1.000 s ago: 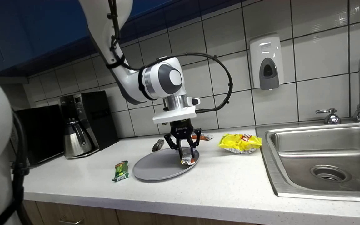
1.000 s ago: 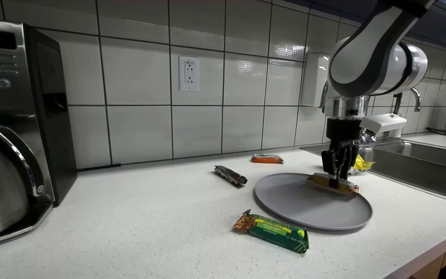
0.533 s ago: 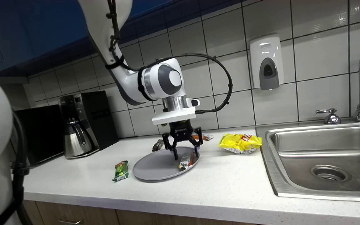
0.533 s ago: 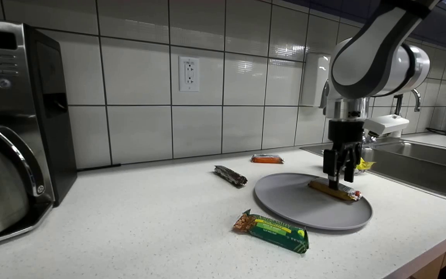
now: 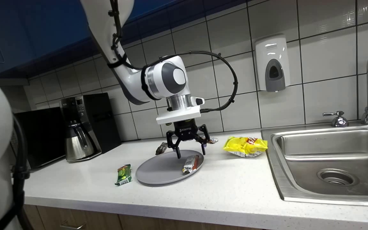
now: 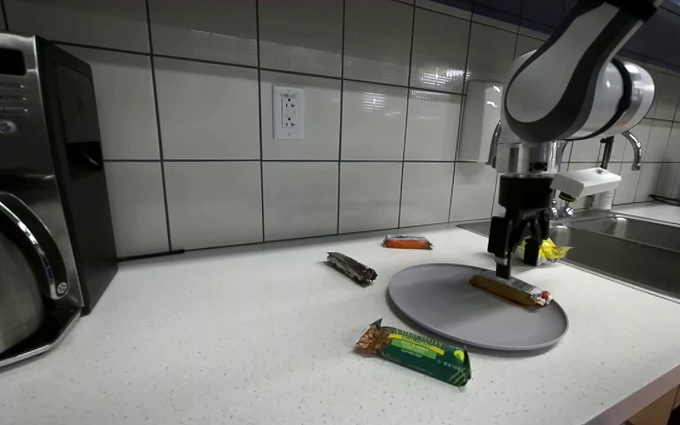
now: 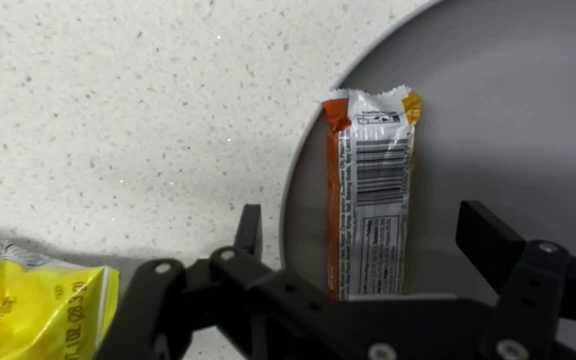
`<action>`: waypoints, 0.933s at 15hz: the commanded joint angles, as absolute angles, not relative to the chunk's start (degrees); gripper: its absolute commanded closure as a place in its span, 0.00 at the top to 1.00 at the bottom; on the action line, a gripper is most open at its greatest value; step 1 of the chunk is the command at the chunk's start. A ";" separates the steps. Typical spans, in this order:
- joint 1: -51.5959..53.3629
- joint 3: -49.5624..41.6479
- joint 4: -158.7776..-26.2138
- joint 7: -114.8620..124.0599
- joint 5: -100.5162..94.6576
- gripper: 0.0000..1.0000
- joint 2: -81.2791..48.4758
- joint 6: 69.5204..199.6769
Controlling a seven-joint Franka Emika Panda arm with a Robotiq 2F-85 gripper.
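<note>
- The wrapped bar [image 7: 375, 200] lay flat on the grey plate [image 6: 446, 307], right of centre in the wrist view, barcode side up. Its lower end was hidden behind the gripper there.
- In both exterior views it rested toward the right part of the plate, wholly within the rim as far as could be seen.
- The gripper [image 5: 191, 154] hung above the bar, its jaws spread wide apart and clamped on nothing. In the wrist view one finger [image 7: 251, 230] showed left of the bar, beyond the plate's edge, and its partner showed to the right, over the plate, with gaps on both sides.
- Judging by this, setting down that bar looked done: it sat on the plate unheld.
- What seemed left of this step was clearance, since the fingertips hung low, near the bar.
- Four other packets lay off the plate, on the counter [image 6: 198, 324]: a green packet [image 6: 425, 357] at lower centre of an exterior view, a dark packet [image 6: 352, 267] and an orange packet [image 6: 406, 242] farther up that frame, and a yellow bag [image 5: 246, 145] right of the gripper in an exterior view. None of these had been put on the plate.
</note>
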State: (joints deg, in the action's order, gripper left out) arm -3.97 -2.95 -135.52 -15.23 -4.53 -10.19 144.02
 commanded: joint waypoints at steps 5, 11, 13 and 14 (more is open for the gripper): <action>-5.16 -3.99 -130.26 -16.17 -5.51 1.00 -11.14 142.81; -6.81 -4.25 -124.69 -20.42 -4.65 1.00 -15.38 143.20; -7.82 -3.96 -122.22 -23.05 -4.16 1.00 -17.29 143.00; -8.40 -3.79 -120.93 -24.62 -3.95 1.00 -18.26 142.84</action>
